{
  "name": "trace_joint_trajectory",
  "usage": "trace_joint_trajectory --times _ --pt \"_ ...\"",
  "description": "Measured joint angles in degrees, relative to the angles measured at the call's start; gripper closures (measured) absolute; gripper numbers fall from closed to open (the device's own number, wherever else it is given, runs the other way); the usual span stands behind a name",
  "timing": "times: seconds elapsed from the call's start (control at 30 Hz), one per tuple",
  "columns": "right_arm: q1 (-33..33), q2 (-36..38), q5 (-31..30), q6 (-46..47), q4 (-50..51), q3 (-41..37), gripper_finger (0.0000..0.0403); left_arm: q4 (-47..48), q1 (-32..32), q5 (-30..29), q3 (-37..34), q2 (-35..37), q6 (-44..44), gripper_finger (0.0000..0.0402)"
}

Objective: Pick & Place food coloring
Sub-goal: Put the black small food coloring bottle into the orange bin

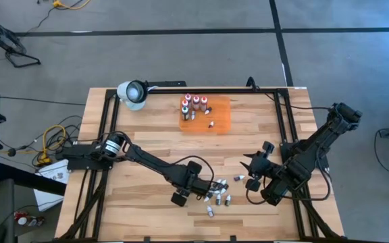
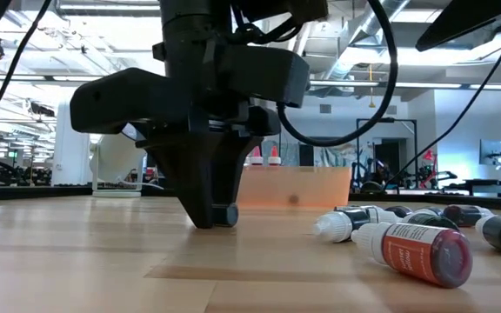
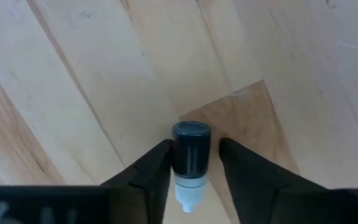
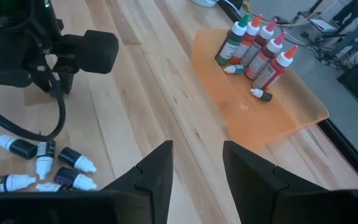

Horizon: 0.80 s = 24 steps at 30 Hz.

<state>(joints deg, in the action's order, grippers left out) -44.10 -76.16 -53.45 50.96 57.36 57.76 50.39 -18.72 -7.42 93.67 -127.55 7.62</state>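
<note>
dark dropper bottle [image 3: 190, 149] pinched in left gripper [image 3: 191, 163], lower centre; lift toward orange mat [image 1: 216, 120] needed next. right gripper [image 4: 197, 163] part-open, empty.

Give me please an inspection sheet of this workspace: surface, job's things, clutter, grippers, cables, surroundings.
Surface: wooden table, black frame around it.
Job's things: tall bottles upright on orange mat; small droppers lying near the front edge.
Clutter: white lamp at the back left.
Grippers: left gripper down at the table, fingers on both sides of a dark dropper; right gripper empty, above the table.
Cables: yellow cable on the floor, left.
Surroundings: grey floor; no person seen.
</note>
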Motion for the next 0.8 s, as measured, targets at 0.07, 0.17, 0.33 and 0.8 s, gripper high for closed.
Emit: trace_joint_trajectory --times 0.07,0.17,0.33,0.8 --pt "0.0 0.0 0.0 0.0 0.0 0.0 0.0269 0.0 0.0 0.1 0.0 0.0 0.0 0.0284" --pt "0.0 0.0 0.4 0.0 0.0 0.0 0.027 0.0 0.0 0.1 0.0 0.0 -0.1 0.0307" --pt "0.0 0.0 0.9 -0.1 0.0 0.0 0.0269 0.0 0.0 0.0 0.0 0.0 -0.2 0.0328" --pt "0.0 0.0 0.9 -0.2 0.0 0.0 0.0269 3.7 0.0 -0.9 3.9 -0.5 -0.9 0.0327"
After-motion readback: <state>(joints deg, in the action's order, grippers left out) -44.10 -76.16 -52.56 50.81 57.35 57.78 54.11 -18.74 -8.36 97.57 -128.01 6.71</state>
